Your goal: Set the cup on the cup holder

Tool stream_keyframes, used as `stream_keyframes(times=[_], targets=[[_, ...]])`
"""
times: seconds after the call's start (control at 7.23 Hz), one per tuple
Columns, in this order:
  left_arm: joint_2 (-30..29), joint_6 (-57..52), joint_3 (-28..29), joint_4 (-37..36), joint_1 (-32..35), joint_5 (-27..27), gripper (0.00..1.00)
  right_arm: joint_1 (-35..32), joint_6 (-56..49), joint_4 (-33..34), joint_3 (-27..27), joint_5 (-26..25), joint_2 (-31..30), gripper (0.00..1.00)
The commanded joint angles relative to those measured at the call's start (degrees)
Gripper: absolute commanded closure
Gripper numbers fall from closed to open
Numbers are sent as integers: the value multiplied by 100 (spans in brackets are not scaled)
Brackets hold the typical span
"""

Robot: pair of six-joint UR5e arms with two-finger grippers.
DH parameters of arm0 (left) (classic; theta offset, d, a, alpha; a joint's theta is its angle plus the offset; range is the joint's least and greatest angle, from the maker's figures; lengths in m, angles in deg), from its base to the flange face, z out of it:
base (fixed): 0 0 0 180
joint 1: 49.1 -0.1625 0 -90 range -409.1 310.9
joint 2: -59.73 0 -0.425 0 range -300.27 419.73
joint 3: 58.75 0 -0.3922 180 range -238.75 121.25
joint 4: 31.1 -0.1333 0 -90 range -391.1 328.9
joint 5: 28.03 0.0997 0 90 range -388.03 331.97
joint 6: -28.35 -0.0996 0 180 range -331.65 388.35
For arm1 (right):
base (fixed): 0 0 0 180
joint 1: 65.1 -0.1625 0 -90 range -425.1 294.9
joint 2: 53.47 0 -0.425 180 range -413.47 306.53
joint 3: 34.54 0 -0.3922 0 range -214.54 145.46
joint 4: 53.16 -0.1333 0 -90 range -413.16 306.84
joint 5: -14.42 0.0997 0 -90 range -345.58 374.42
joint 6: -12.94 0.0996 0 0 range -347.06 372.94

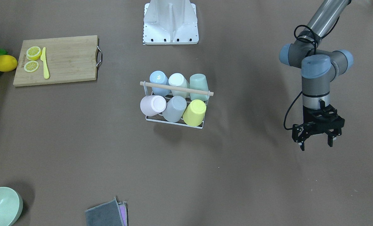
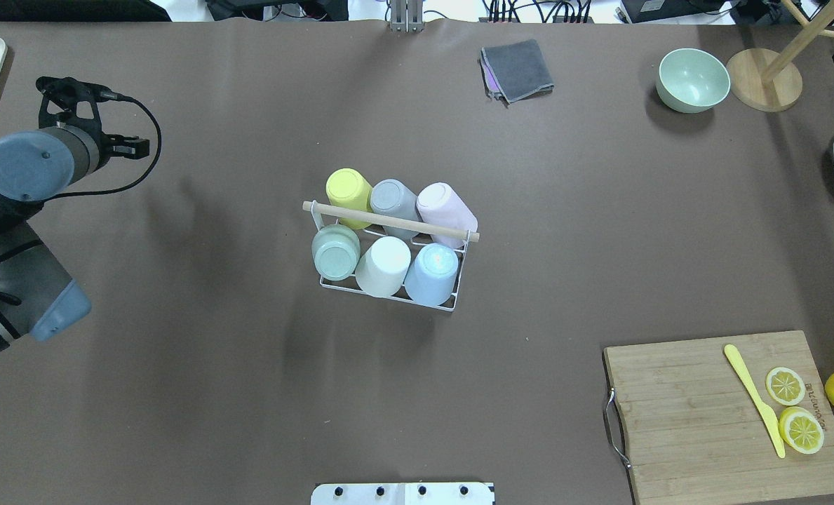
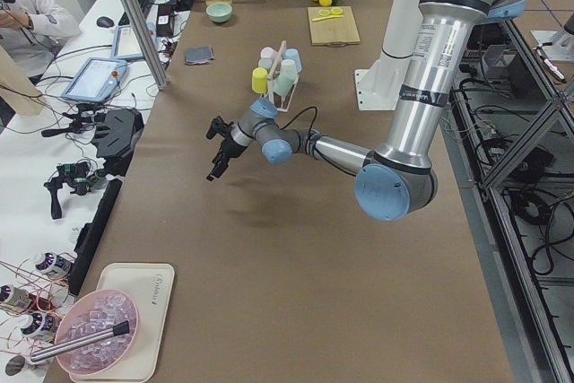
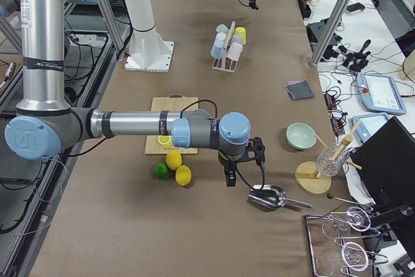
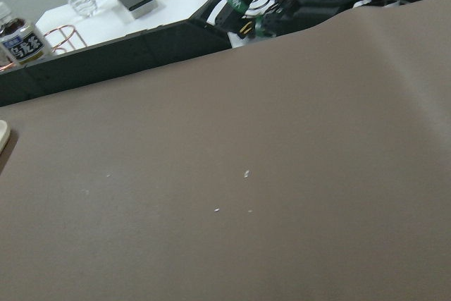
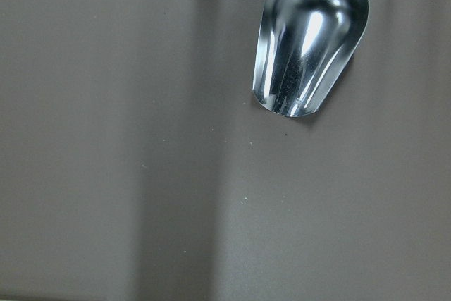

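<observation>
The cup holder [image 1: 177,88] is a white wire rack with a wooden rod handle and stands at the table's middle; it also shows in the overhead view [image 2: 388,219]. Several cups sit upside down on its prongs: yellow [image 1: 194,112], grey [image 1: 174,108], pink [image 1: 153,105], blue [image 1: 159,82], white [image 1: 178,83] and green [image 1: 199,84]. My left gripper [image 1: 316,139] is open and empty, above bare table well to the holder's side. My right gripper [image 4: 238,163] shows only in the exterior right view, near a metal scoop; it is open.
A cutting board [image 1: 67,59] holds lemon slices and a yellow knife, with whole lemons [image 1: 4,62] beside it. A green bowl [image 1: 1,205], a grey cloth [image 1: 106,215], the metal scoop [image 6: 310,40] and a wooden stand [image 2: 764,88] lie along the far edge.
</observation>
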Motion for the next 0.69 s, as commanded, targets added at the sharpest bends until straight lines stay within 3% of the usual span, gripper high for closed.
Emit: stream_keyframes(times=[0.0,0.28,0.55], targets=[[2,-625,-8,-802,565,-879,2,-153,-5,-47,-122,91,-213,0],[246,-1599,-8,-1113,1145,-1312,2,-154,4,-65,-140,109,-338,0],[388,-1885,-112,-1716,1681,-2066,2,-189,39,-56,-149,109,-338,0]])
